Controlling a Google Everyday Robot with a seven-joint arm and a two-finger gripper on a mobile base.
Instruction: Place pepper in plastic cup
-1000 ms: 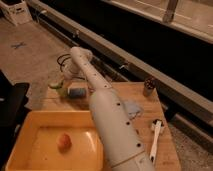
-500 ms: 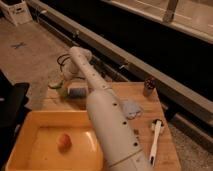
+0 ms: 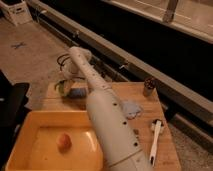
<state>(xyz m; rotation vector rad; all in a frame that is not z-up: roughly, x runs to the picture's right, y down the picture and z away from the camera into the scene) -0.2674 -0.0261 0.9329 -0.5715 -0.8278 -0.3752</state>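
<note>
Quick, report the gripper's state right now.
Gripper: at the far left end of the wooden table, low beside the plastic cup; state cannot be told, the arm hides it.

Lab or workshop, concrete floor point(image 3: 35, 55), wooden bench point(image 3: 135, 95)

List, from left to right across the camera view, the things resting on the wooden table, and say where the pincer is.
Yellow tray → blue cup → pale blue cloth → dark metal cup → white brush. The pincer is at the table's far left corner, beside the blue cup.
</note>
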